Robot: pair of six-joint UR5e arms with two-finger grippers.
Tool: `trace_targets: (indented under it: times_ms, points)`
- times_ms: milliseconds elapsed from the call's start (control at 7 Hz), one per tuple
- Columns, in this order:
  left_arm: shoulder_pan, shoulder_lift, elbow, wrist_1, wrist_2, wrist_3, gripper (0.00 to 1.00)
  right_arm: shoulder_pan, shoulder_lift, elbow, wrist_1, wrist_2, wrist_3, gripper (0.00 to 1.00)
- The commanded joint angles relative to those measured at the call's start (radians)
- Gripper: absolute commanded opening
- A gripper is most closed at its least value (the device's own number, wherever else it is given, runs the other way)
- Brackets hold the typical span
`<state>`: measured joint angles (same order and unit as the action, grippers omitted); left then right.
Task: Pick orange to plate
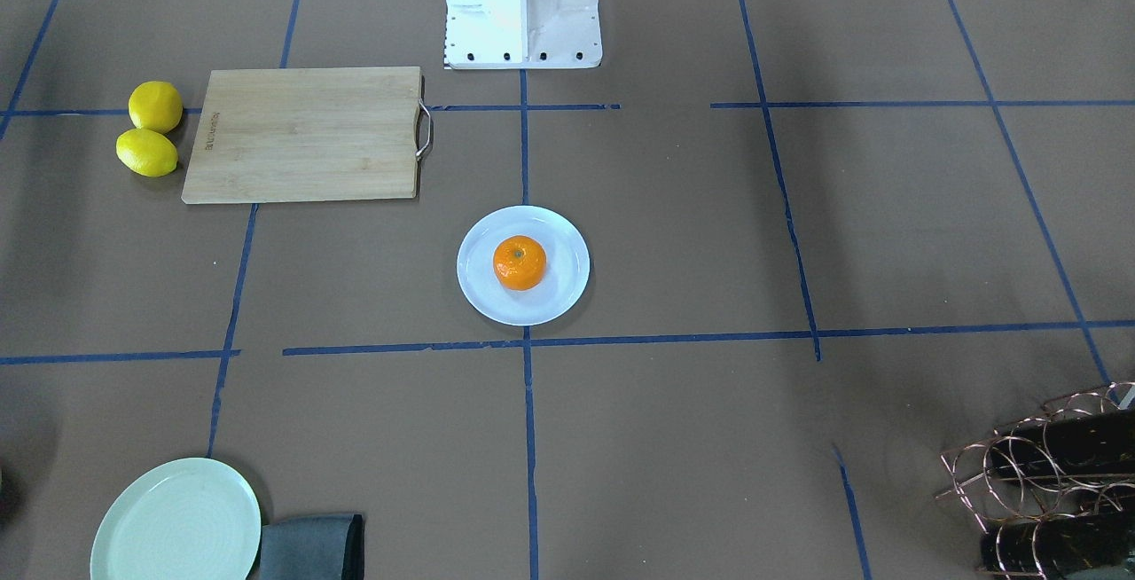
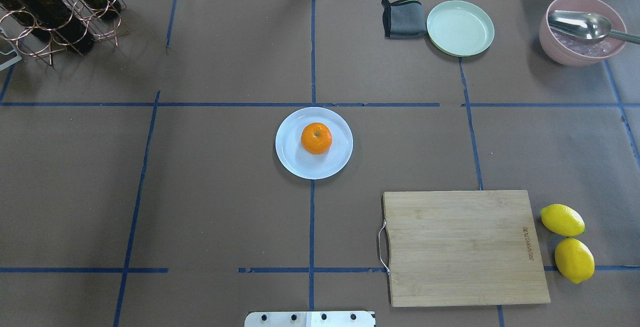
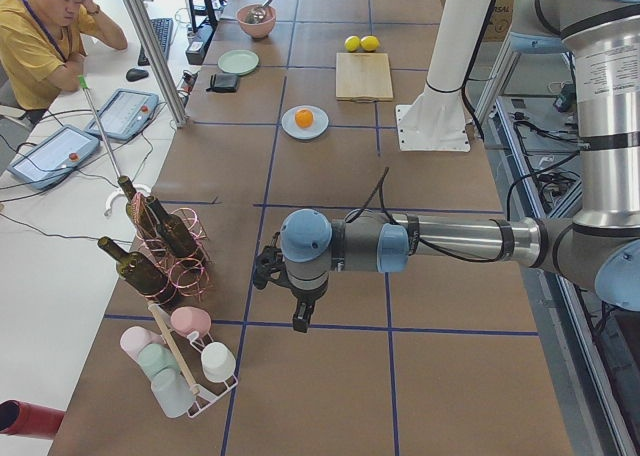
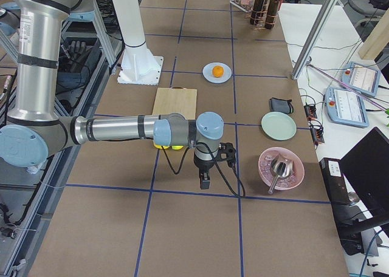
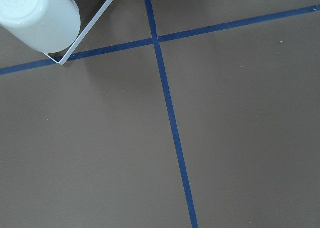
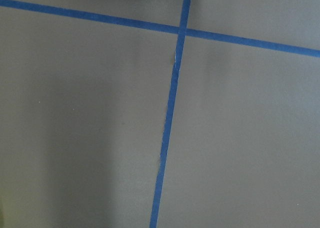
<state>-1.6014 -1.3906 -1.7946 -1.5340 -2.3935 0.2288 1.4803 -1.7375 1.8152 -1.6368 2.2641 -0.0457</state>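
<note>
The orange (image 2: pixel 316 138) rests on the round white plate (image 2: pixel 290 157) at the table's middle, stem dimple up; it also shows as the orange (image 1: pixel 520 262) on the plate (image 1: pixel 559 296) in the front view. Neither gripper is near it. My left gripper (image 3: pixel 299 321) hangs far off near the bottle rack, seen only in the left side view. My right gripper (image 4: pixel 204 181) hangs near the pink bowl, seen only in the right side view. Whether either is open or shut I cannot tell. Both wrist views show mostly bare table and blue tape, the left one also a white cup.
A wooden cutting board (image 2: pixel 465 247) lies at the near right with two lemons (image 2: pixel 562 220) beside it. A pale green plate (image 2: pixel 460 28), a grey cloth (image 2: pixel 404 17) and a pink bowl with a spoon (image 2: pixel 580 29) stand at the far right. A bottle rack (image 2: pixel 55 7) fills the far left.
</note>
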Motion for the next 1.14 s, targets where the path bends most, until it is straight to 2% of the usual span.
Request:
trace_targets:
  times_ms: [0,1000]
  points:
    - [0.000,0.001,0.000,0.000,0.002,0.000,1.00,0.000,-0.002,-0.045,0.002,0.005,0.000,1.00]
    - [0.000,-0.002,-0.006,-0.001,0.002,0.000,1.00,0.000,0.003,-0.056,0.002,0.005,0.000,1.00]
